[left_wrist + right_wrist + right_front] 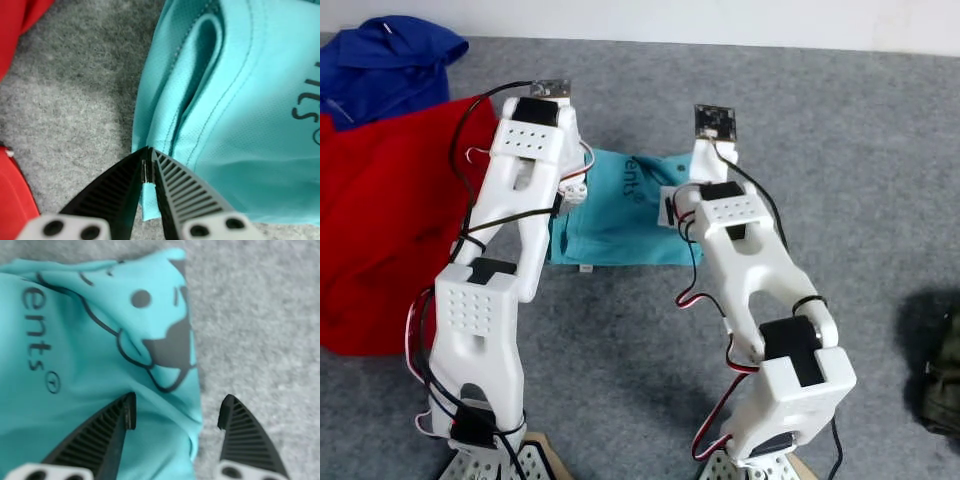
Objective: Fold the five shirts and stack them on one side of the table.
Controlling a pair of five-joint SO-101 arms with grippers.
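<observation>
At centre, teal shirt long side to side, left hand shut empty at its edge, right hand released.

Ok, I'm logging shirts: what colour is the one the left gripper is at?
Turquoise; the shirt shows best in the left wrist view.

Turquoise shirt with dark print, red shirt, blue shirt, grey table

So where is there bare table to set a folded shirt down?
Widest bare patch: grey table right of the teal shirt, up to the dark cloth. Crowded on the left, where the red shirt and blue shirt lie.
</observation>
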